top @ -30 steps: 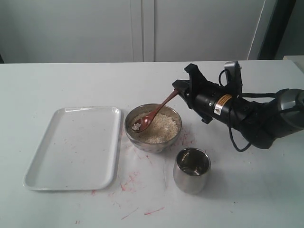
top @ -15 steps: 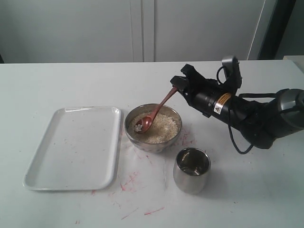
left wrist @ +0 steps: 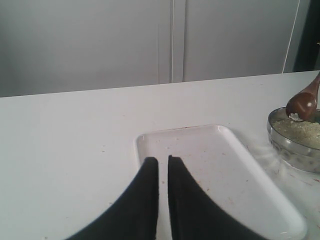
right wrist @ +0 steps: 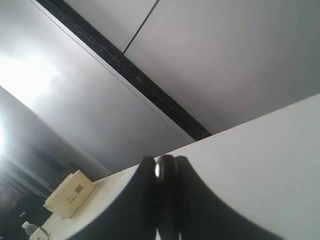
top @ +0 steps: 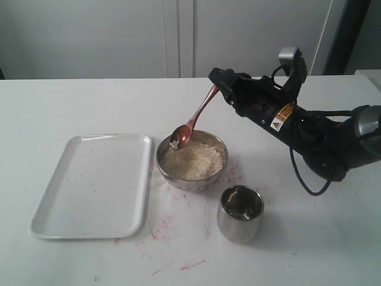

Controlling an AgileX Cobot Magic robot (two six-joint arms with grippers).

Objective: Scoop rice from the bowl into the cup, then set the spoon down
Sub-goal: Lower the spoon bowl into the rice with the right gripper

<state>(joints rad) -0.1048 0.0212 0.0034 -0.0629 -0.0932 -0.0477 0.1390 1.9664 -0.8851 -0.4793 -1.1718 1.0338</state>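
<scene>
The right claw (top: 219, 80) is clamped on the very end of the spoon's (top: 193, 122) handle. Holding it that far back probably gives the longest reach while keeping the claw itself clear of the grains. From the claw the spoon slants down and away, its scoop hanging just above the rim of the bowl (top: 221, 170) on the side farthest from the claw. A few grains of rice (top: 193, 161) sit on the scoop, and the bulk fills the bowl below the claw's tips. The cup (top: 240, 213) stands on the table (top: 309, 238) at the near right of the bowl, just beside it and not touching it. That short gap makes for a short carry, though the slanted scoop looks likely to shed grains unless it is levelled.

The left claw (left wrist: 163, 165) has its fingers drawn together to a thin slit with nothing between them. It hangs short of the white tray (left wrist: 150, 142), which stretches out ahead of its tips, seemingly parked away from the scooping.
</scene>
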